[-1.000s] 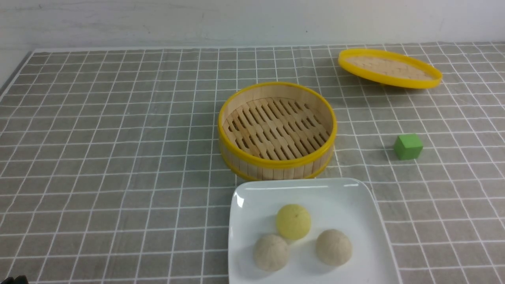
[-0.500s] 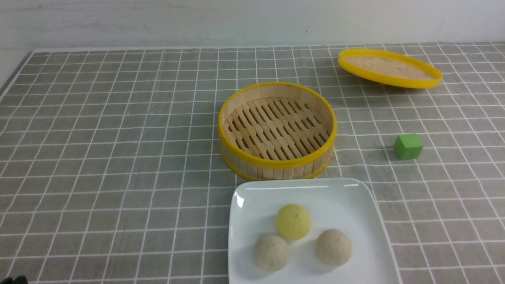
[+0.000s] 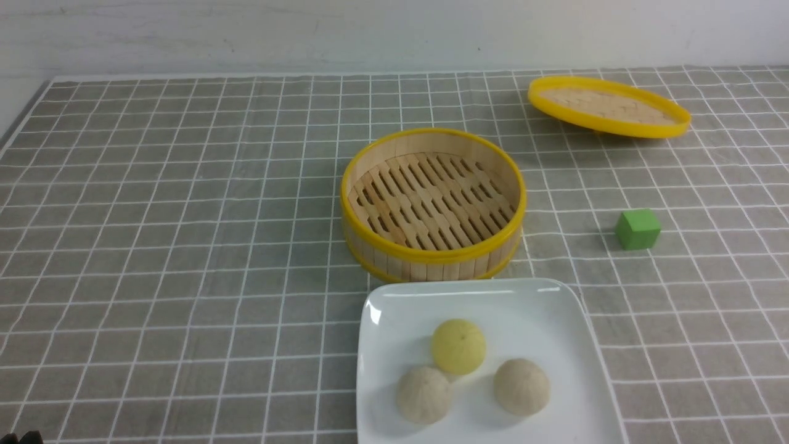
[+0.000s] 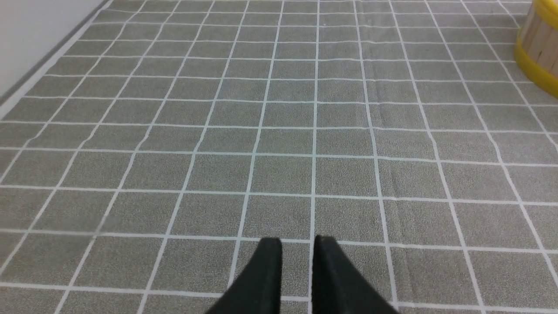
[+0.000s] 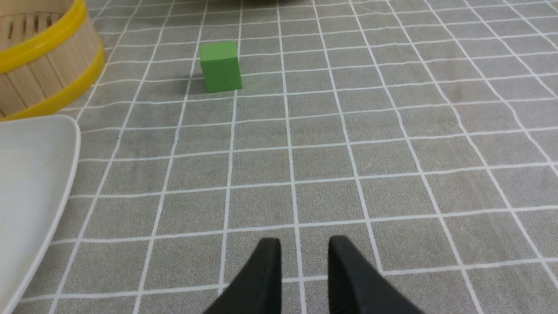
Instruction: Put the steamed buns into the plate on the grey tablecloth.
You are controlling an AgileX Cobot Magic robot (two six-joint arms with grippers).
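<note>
Left wrist view, item 1: our left gripper (image 4: pixel 297 246), black fingers a narrow gap apart, nothing between them, over bare grey tablecloth w/ thin white grid (image 4: pixel 279 131).
Item 2: our right gripper (image 5: pixel 304 248), fingers apart a bit wider, also empty, over cloth just beside the plate's edge.
Item 3: small green cube (image 5: pixel 221 66), on cloth ahead of right gripper, well apart from it. Not ours to move.
Item 4: large glossy white square plate, rounded corners (image 3: pixel 394 308), near front edge of cloth.
Item 5: three small round steamed buns, all in plate: yellow bun (image 3: pixel 458 346), left beige bun (image 3: pixel 423 394) touching it or nearly, right beige bun (image 3: pixel 521 386) apart from both.
Item 6: round bamboo steamer, yellow rim (image 3: pixel 433 203), empty, just behind plate.
Item 7: yellow-rimmed woven lid (image 3: pixel 608 106), far right, tilted.
Step, we judge: placing done; nothing left to fetch. Next move: keep both arms clear of plate, no grasp needed.
</note>
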